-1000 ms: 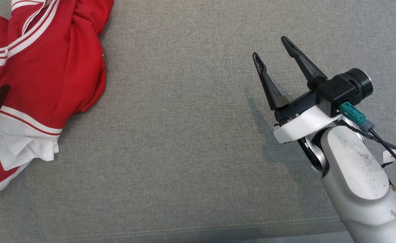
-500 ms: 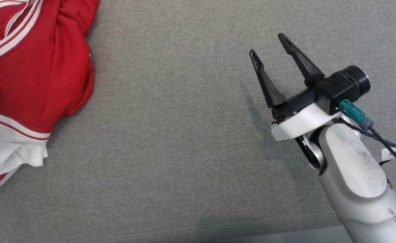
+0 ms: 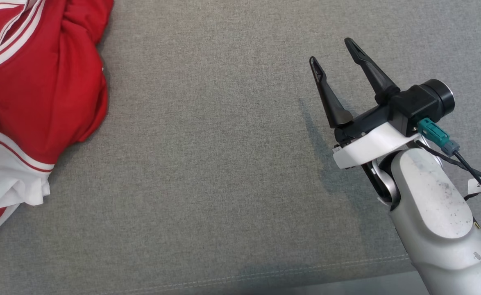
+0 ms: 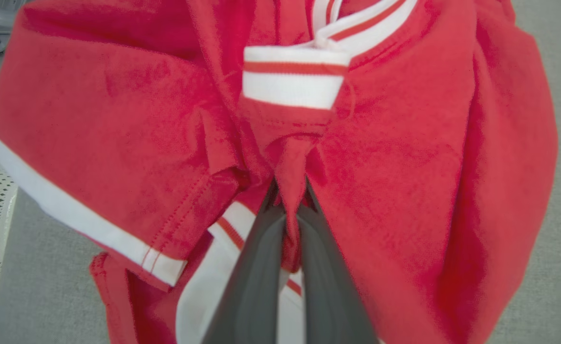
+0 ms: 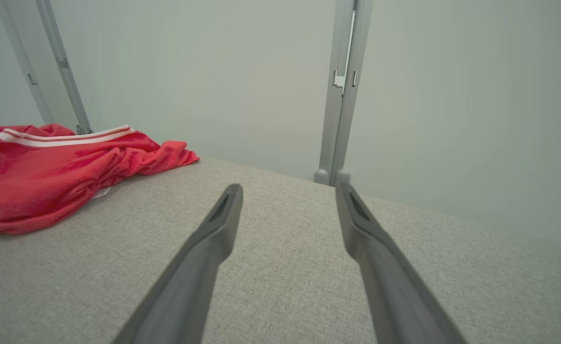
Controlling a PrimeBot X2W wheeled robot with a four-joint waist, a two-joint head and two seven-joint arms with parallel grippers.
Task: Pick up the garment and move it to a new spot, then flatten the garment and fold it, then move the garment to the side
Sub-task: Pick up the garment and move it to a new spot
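left gripper [image 4: 290,191] is pinched tight on a fold of the red garment [image 3: 39,82], bunched at the left edge of the grey cushion [image 3: 207,164] (maybe partly lifted, hard to tell); right gripper [image 3: 331,51] is spread wide, empty

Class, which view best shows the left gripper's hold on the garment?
Left wrist view: the left gripper pinches a garment fold close up. Head view: garment at the left edge, grip cut off. Right wrist view: garment crumpled, far left.
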